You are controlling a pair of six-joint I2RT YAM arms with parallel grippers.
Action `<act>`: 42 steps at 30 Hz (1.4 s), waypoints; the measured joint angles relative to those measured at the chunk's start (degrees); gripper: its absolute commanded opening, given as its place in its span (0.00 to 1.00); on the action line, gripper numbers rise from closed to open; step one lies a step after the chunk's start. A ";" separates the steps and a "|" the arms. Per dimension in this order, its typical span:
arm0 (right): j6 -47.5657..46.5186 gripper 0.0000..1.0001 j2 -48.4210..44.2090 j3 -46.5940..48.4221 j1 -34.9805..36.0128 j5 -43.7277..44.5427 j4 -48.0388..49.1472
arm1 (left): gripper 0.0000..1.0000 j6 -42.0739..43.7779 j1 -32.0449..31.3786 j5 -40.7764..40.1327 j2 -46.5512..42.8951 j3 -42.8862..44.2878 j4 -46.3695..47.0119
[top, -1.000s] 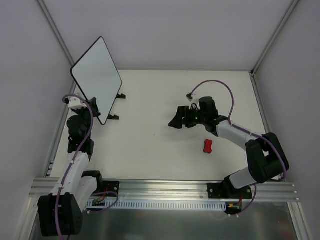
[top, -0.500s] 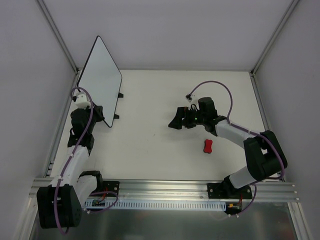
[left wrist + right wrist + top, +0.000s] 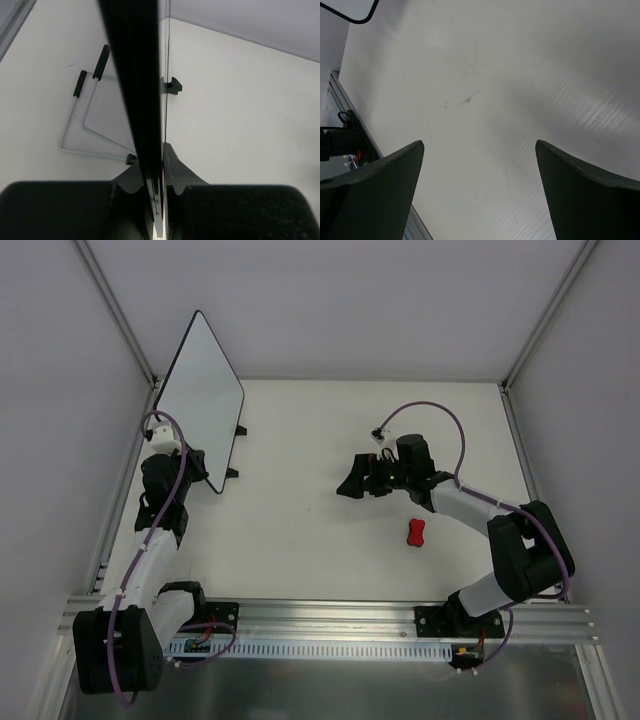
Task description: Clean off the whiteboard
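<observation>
At the upper left of the overhead frame the left claw (image 3: 156, 175) pinches the whiteboard (image 3: 200, 395) by its edge, propping it steeply off the bench (image 3: 300, 540), probably to present its face, while the right claw (image 3: 350, 485) hangs spread mid-frame near the red eraser (image 3: 417, 532).

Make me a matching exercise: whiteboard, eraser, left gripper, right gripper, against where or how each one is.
1 whiteboard
2 eraser
3 left gripper
4 right gripper

A open, above the table
B red, lying flat
C shut on the whiteboard's edge
D tilted up, far left

Pairs: 1-D, 2-B, 3-C, 4-A
</observation>
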 measured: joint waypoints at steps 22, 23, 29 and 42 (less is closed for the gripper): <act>-0.17 0.99 0.17 0.00 -0.76 -0.24 0.07 | 0.13 -2.93 -0.31 -5.35 2.84 1.68 -1.64; -0.17 0.99 0.17 0.00 -0.85 -0.24 0.17 | 0.13 -3.30 -0.33 -5.79 2.84 1.68 -1.77; -0.15 0.99 0.48 0.00 -1.07 -0.68 0.28 | 0.22 -4.02 -0.24 -8.20 3.13 1.68 -2.93; 0.02 0.99 1.46 0.00 -1.70 -1.55 1.11 | 0.49 -5.73 0.15 -12.15 5.55 1.51 -9.99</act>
